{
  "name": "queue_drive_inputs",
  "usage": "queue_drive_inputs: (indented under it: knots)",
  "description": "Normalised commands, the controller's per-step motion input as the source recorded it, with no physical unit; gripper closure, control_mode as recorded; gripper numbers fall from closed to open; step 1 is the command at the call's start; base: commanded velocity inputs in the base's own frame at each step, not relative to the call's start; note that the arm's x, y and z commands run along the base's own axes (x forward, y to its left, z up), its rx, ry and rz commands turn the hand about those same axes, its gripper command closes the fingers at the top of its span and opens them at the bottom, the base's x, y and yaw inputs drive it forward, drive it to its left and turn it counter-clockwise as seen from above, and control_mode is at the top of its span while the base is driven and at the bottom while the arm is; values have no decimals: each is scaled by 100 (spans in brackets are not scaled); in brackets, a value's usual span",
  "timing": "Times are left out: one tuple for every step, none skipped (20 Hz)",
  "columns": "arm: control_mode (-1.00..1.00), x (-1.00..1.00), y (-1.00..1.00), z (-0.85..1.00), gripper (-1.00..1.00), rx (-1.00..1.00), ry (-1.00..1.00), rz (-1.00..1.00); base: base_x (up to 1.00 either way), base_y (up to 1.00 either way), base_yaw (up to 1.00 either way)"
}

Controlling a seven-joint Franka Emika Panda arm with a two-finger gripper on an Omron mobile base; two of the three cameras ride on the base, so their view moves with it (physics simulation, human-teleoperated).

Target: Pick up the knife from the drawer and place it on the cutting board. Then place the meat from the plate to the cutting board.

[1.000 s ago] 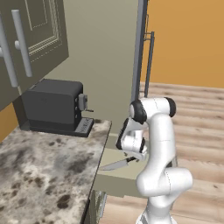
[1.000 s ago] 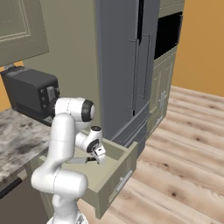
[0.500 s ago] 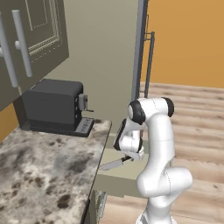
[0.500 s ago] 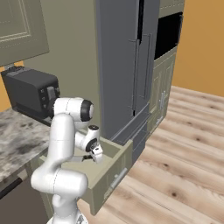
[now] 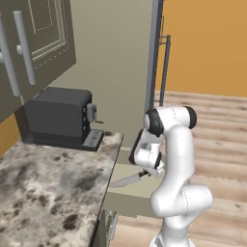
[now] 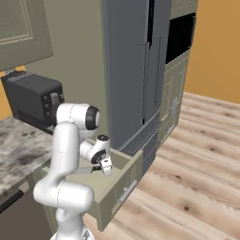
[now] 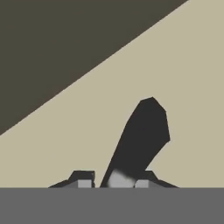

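Gripping looks done: gripper (image 7: pixel 109 179) fingers sit tight either side of the knife (image 5: pixel 129 180) handle in hand view, so closed on it. Knife lies w/ blade pointing toward the counter (image 5: pixel 48 193), inside the open drawer (image 6: pixel 123 180), low in front of the arm. Handling guess: rigid, smooth, blade-heavy, so likely to swing or tip if held far back on the short black handle. Best hold is the handle near the blade, never the edge. Slip risk on lift. Cutting board, meat, plate: can't place them from these views.
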Motion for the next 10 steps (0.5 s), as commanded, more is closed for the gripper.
queue_drive_inputs:
  knots:
    - [-100, -12, -23, 40, 100, 0, -1, -25, 0, 0, 0]
    - [-100, -19, -27, 43, 100, 0, -1, -28, 0, 0, 0]
    - [-100, -17, -19, 43, 100, 0, 0, -28, 0, 0, 0]
    - [-100, -21, -16, 40, 100, 0, -2, -27, 0, 0, 0]
    - [-100, -29, -31, 54, 100, 0, -6, -25, 0, 0, 0]
    - [-100, -30, -31, 62, 100, 0, -7, -24, 0, 0, 0]
    - [-100, -46, -16, 71, 100, 0, -8, -17, 0, 0, 0]
    - [-100, -46, -13, 84, 100, 0, -9, -12, 0, 0, 0]
    - [-100, -43, -27, 97, 100, 0, -7, -9, 0, 0, 0]
    - [-100, -26, -26, 94, 100, 0, -1, -8, 0, 0, 0]
